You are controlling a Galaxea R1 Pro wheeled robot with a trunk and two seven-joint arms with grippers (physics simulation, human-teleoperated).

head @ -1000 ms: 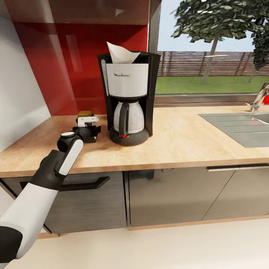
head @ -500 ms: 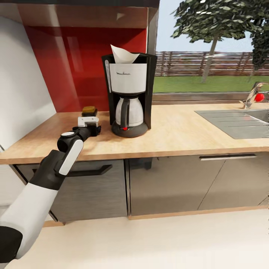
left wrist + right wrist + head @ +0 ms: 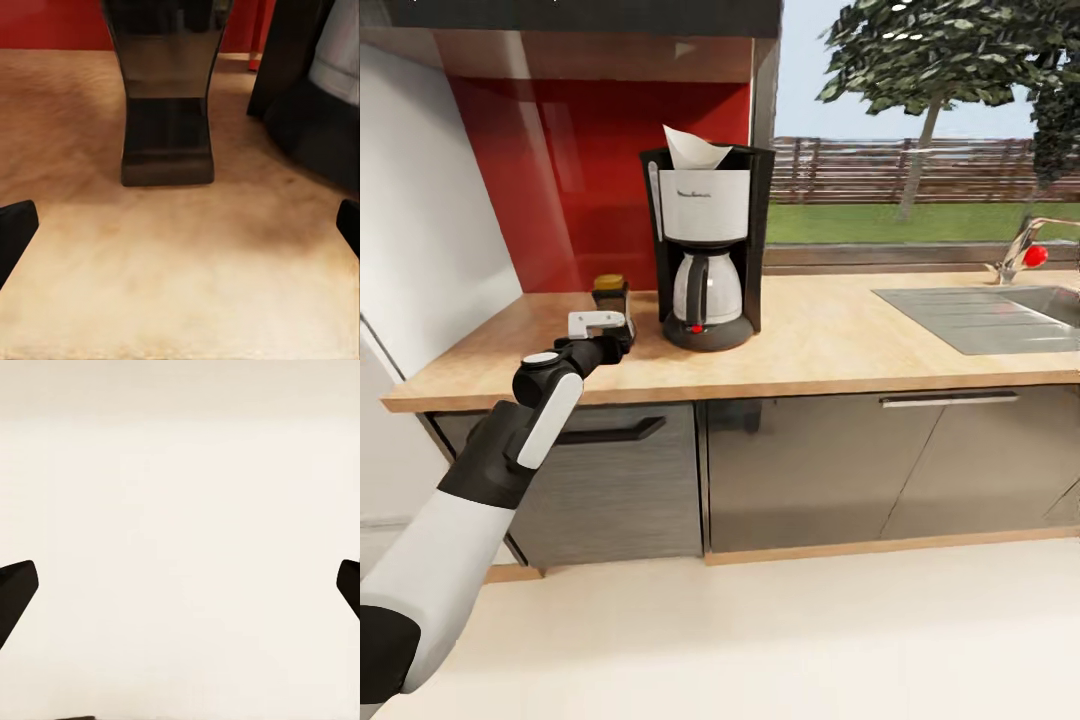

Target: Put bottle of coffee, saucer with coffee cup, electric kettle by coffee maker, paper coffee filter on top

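Note:
The coffee maker (image 3: 705,250) stands on the kitchen countertop (image 3: 830,350) in front of the red wall, with the white paper coffee filter (image 3: 695,148) sticking up from its top. Just left of it stands the bottle of coffee (image 3: 610,295), dark with a gold cap. My left gripper (image 3: 620,342) hovers low over the counter a short way in front of the bottle. In the left wrist view the bottle (image 3: 167,112) stands upright beyond the open left gripper (image 3: 180,232), with the coffee maker (image 3: 315,105) beside it. My right gripper (image 3: 180,592) is open over a pale surface.
A steel sink (image 3: 980,320) with a tap (image 3: 1020,255) is set into the counter at the right. Grey cabinet fronts (image 3: 800,470) run below the slab. A white wall (image 3: 430,230) closes the counter's left end, and pale floor (image 3: 760,640) lies in front.
The camera has drawn back from the counter, so everything looks smaller. My left gripper has backed away from the bottle, which stays upright beside the coffee maker.

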